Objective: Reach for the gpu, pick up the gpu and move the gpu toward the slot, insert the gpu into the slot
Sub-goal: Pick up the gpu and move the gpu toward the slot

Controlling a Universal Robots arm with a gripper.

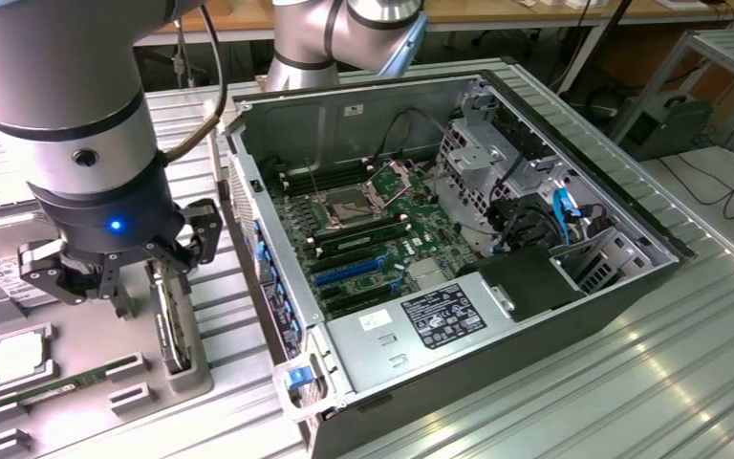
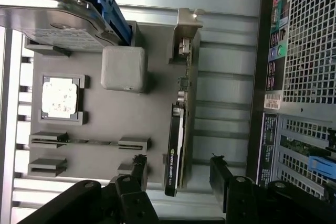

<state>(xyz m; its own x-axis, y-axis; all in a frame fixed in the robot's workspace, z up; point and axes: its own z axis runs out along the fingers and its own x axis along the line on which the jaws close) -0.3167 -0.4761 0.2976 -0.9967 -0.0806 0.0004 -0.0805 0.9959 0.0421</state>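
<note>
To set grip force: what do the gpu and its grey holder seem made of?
The gpu: dark circuit board, glossy black shroud, likely plastic; its end bracket looks like bare silvery metal. The holder: probably matte grey plastic, uniform, without shine.

Grey fixture tray (image 2: 105, 114) on ribbed metal table (image 1: 622, 382), holding silver hard drive (image 2: 58, 24), processor chip (image 2: 59, 97), green memory stick (image 1: 54, 384). Open tower case (image 1: 329, 120) beside tray; blue cable (image 1: 561, 206) inside.

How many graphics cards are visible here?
1. The graphics card stands on edge in the gray tray beside the computer case, below the open gripper. The case could hide others.
</note>
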